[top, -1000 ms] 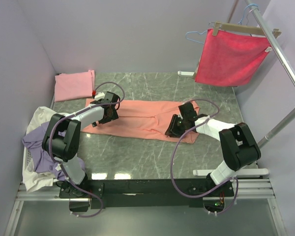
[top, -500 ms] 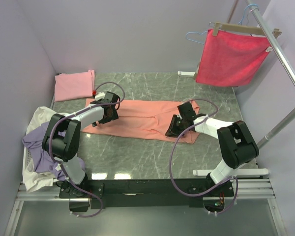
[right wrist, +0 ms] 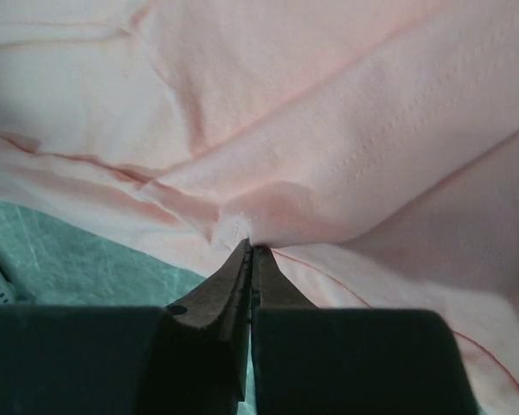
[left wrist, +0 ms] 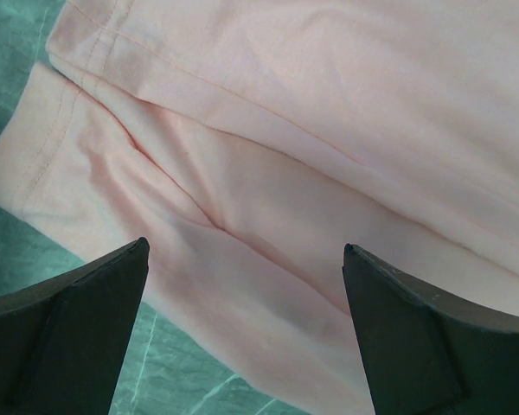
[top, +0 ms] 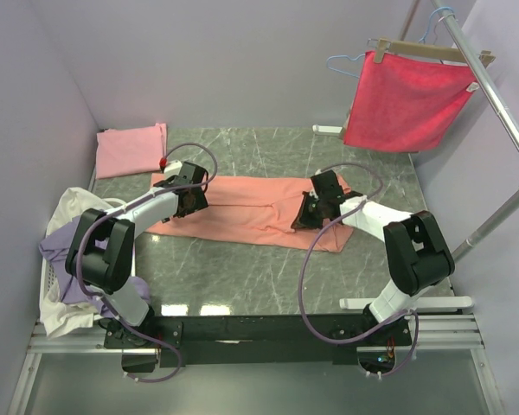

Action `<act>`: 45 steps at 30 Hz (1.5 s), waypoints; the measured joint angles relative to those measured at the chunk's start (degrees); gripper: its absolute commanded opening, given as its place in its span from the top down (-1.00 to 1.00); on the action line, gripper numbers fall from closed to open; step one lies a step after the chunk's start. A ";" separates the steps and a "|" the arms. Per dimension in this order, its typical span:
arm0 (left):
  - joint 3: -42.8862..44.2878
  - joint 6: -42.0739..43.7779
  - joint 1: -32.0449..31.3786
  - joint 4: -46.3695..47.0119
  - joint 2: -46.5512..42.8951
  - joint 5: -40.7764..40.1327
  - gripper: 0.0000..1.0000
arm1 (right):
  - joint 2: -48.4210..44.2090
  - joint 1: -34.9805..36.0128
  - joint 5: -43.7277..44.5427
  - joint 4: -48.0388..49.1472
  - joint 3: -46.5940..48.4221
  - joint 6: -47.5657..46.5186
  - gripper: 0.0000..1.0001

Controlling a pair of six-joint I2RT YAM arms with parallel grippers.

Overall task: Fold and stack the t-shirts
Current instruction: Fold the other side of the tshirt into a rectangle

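From above, the orange shirt (top: 242,212) lies folded lengthwise into a long strip across the middle of the marble tabletop (top: 242,277), its long side running left to right. The left hand (top: 189,201) is over its left end, and the right hand (top: 304,220) sits low on its right end. A folded pink shirt (top: 130,149) lies in the far left corner. At the near left, a cream shirt (top: 69,207) and a purple shirt (top: 60,251) are heaped in a white basket (top: 45,298). A red cloth (top: 406,99) hangs from a rail (top: 493,86) at the far right

In the left wrist view, the 2 fingers (left wrist: 78,337) stand wide apart over the orange shirt's wrinkled sleeve and hem, holding nothing

In the right wrist view, the 2 fingers (right wrist: 221,294) are pressed together, clamped on a small pucker of the orange shirt near its edge, with creases running out from the pinch
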 measured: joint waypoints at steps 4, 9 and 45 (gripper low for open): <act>0.00 0.09 0.00 -0.04 0.02 0.02 -0.99 | 0.07 0.00 1.31 -1.36 3.58 -1.25 0.95; 0.00 0.15 0.00 -0.13 0.02 0.00 -0.99 | 3.54 -0.22 3.32 -3.30 11.13 -2.95 0.95; 3.06 2.47 0.00 -0.48 0.13 1.25 -0.99 | 4.22 -3.52 9.03 -8.87 12.90 -9.51 0.13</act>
